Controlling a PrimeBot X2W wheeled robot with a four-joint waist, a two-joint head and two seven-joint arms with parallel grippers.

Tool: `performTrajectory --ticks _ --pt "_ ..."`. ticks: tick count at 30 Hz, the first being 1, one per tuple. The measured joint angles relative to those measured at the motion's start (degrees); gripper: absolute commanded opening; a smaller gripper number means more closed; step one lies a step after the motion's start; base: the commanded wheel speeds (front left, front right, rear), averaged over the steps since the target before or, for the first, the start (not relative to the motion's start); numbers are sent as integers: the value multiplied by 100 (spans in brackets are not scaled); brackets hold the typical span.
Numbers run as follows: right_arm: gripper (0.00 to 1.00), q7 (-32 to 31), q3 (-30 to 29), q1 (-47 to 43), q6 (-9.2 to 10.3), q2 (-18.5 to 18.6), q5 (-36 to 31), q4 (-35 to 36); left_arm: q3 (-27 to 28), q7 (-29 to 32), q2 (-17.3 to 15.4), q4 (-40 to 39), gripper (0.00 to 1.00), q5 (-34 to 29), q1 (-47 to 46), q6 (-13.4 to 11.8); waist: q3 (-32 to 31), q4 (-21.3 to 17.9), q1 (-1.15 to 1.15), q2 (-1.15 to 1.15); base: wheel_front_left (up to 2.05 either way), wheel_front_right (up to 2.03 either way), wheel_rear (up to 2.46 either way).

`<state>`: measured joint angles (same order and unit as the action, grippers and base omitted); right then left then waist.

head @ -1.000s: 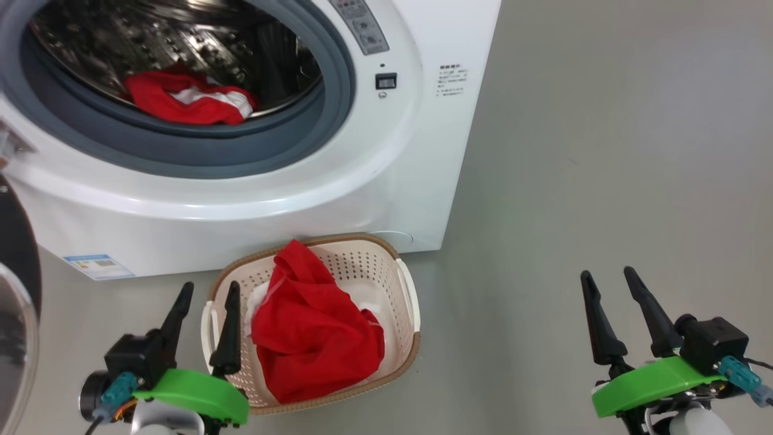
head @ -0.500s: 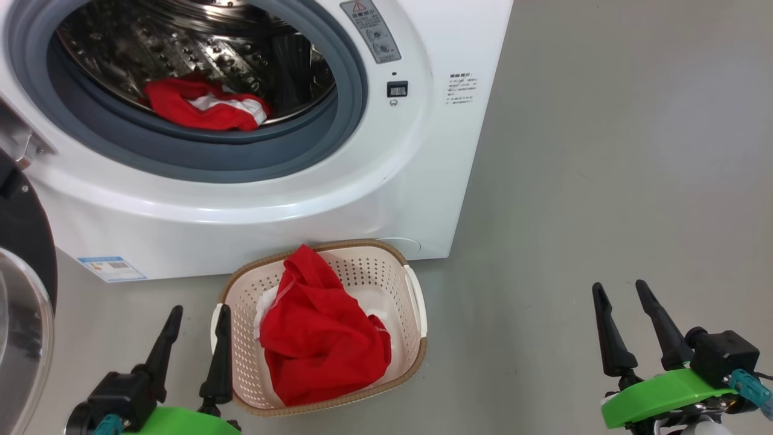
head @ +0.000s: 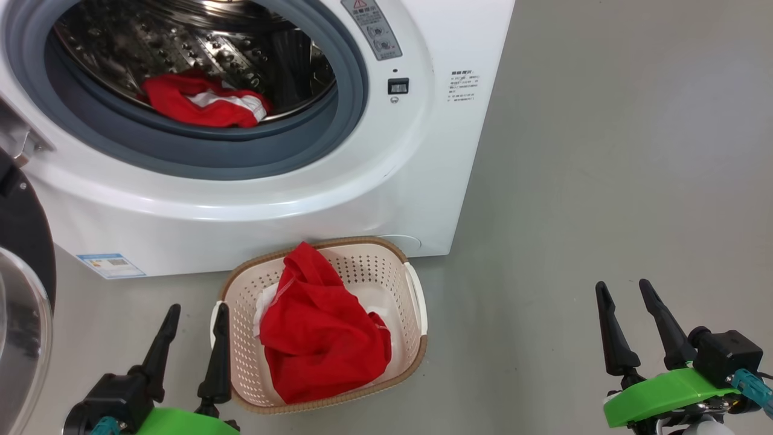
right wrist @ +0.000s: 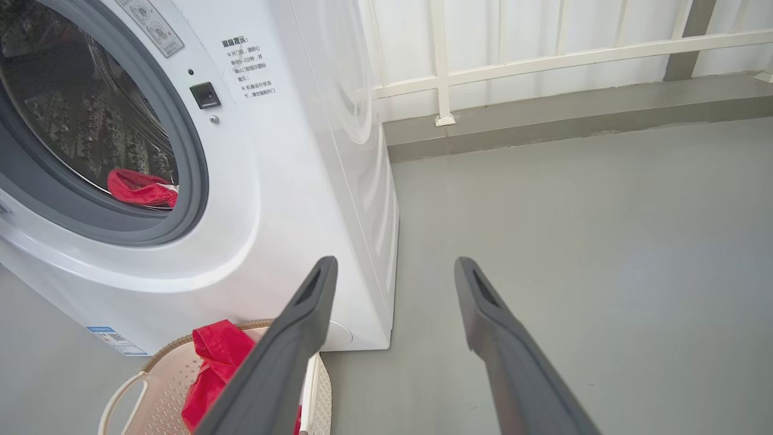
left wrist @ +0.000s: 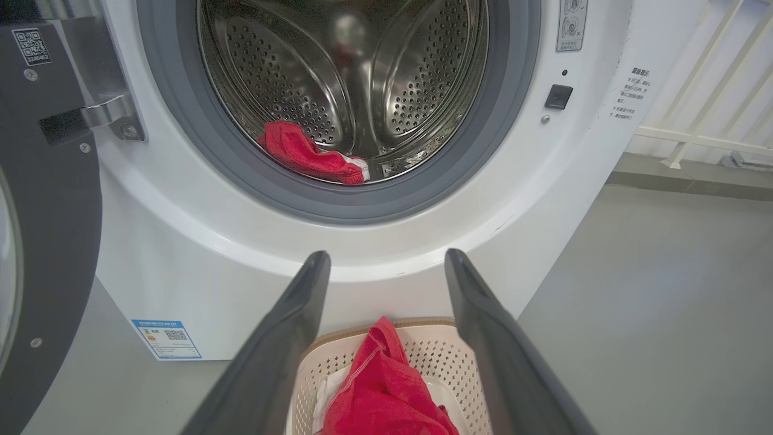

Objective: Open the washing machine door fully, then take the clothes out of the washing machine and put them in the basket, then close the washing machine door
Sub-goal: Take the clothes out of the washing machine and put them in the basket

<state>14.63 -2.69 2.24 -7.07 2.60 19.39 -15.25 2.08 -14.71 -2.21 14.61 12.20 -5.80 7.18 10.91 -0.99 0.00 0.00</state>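
Observation:
The white washing machine [head: 338, 199] stands with its door [head: 24, 302] swung open at the far left. One piece of the red clothes [head: 202, 106] lies at the front of the steel drum, seen too in the left wrist view [left wrist: 311, 158] and the right wrist view [right wrist: 140, 188]. The other red piece [head: 320, 329] fills the cream basket [head: 368, 266] on the floor before the machine. My left gripper [head: 196, 309] is open just left of the basket, holding nothing. My right gripper [head: 625, 287] is open over bare floor at the lower right.
Grey floor [head: 604, 151] stretches to the right of the machine. A white railing [right wrist: 543, 60] on a low grey kerb runs behind it. The open door's hinge [left wrist: 105, 115] juts out at the drum's left side.
The head camera has tilted and shifted, so the whole picture moved. Both grippers sit lower in the view than a second ago. The clothes, basket and door have not moved.

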Motion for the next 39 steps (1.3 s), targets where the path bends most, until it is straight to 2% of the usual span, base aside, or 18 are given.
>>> performTrajectory --ticks 9,13,20,27,39 --pt "100 0 16 16 0 -1 1 14 -68 0 -1 19 100 -20 -54 0 119 -15 0 0 0 0 0" --pt "100 0 80 53 0 -1 3 42 -136 0 1 130 100 -214 -416 0 255 -32 0 0 0 0 0" --pt "100 0 182 422 0 0 25 98 -142 -1 -43 730 100 -725 -1586 0 660 -94 0 0 0 0 0" --pt "100 0 339 745 0 0 101 118 -141 -1 -283 1684 100 -982 -2952 -21 1166 -251 0 0 0 0 0" --pt "100 0 542 1191 0 3 325 147 -130 -2 -697 3466 100 -1232 -5141 -372 1964 -744 0 0 0 0 0"
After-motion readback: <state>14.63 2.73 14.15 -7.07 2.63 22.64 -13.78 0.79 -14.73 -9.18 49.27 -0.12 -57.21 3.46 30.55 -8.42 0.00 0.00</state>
